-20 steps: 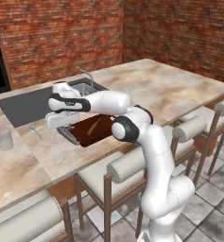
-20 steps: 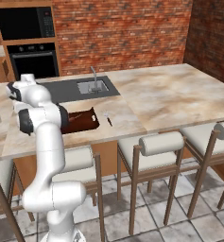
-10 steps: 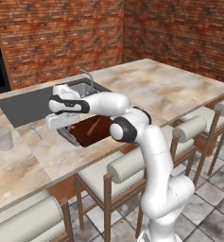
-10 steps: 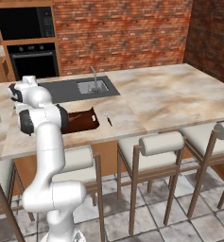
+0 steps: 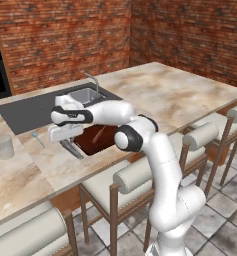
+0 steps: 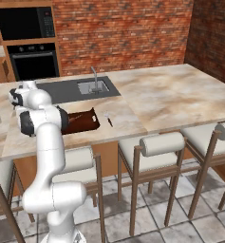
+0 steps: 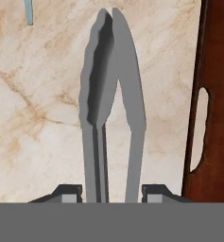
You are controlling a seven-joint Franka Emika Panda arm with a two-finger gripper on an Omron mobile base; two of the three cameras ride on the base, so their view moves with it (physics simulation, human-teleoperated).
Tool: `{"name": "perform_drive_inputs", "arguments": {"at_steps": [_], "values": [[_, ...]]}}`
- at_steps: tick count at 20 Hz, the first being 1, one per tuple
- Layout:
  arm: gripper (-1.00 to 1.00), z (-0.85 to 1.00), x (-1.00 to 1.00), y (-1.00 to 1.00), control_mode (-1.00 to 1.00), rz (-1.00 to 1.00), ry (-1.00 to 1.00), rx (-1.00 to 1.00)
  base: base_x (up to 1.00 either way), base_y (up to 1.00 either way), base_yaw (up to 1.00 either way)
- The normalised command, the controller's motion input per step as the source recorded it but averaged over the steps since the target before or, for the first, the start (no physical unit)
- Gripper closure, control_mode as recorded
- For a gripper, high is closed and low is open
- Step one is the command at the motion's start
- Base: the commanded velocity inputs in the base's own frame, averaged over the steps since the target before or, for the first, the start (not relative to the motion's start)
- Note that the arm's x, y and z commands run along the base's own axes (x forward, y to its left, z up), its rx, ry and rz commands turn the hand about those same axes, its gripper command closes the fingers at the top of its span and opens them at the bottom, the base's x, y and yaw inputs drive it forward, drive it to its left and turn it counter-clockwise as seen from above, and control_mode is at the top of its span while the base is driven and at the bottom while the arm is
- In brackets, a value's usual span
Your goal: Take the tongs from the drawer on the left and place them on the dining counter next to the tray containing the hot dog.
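Where tray [image 7: 216,118] edge nears, tongs [image 7: 111,108] just beside.

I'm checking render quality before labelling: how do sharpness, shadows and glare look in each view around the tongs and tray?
Hand view: the tongs are crisp with a jagged edge, their inner face darkly shaded, no glare on the dining counter. Left base view: soft and low in detail, with even light and no shadow under the tongs beside the tray. Right base view: the same flat light, no highlights on the stone.
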Motion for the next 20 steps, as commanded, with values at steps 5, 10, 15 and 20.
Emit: {"name": "perform_drive_inputs", "arguments": {"at_steps": [5,10,15,20], "values": [[1.0,-0.09,0.0,0.1,-1.0,0.0,0.0,0.0,0.0,0.0,0.0],[1.0,-0.06,0.0,0.11,-1.0,0.0,0.0,0.0,0.0,0.0,0.0],[1.0,-0.12,0.0,0.09,-1.0,0.0,0.0,0.0,0.0,0.0,0.0],[1.0,-0.19,0.0,0.08,-1.0,0.0,0.0,0.0,0.0,0.0,0.0]]}}
